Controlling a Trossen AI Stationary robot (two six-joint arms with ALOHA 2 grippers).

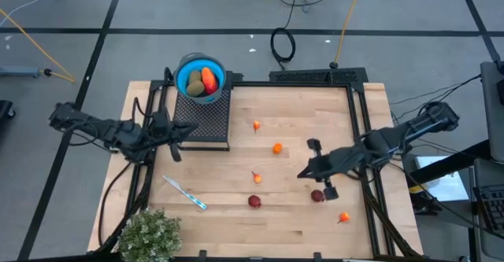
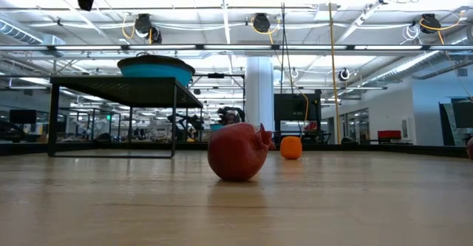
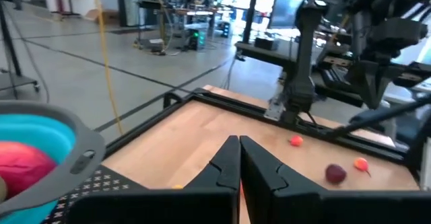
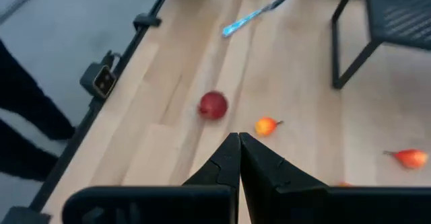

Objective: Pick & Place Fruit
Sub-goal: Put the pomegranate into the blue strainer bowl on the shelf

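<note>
A blue bowl (image 1: 201,77) stands on a black mesh stand (image 1: 206,119) at the far left and holds two olive-brown ovals, a red-orange piece (image 1: 209,79) and a red fruit (image 3: 23,165). Loose fruit lies on the wood: two small orange-red pieces (image 1: 257,124) (image 1: 256,177), an orange ball (image 1: 277,147), two dark red rounds (image 1: 254,201) (image 1: 317,195) and an orange piece (image 1: 343,216). My left gripper (image 1: 183,133) (image 3: 239,162) hovers shut at the stand's left side, beside the bowl. My right gripper (image 1: 302,173) (image 4: 239,153) hangs shut above the table, slanting down toward the dark red round (image 4: 213,105).
A blue-and-white stick (image 1: 185,192) lies near the table's left front. A bushy green plant (image 1: 150,234) stands at the near left corner. A black frame (image 1: 358,97) rims the table. In the low view the dark red round (image 2: 238,151) sits close, the orange ball (image 2: 291,148) behind it.
</note>
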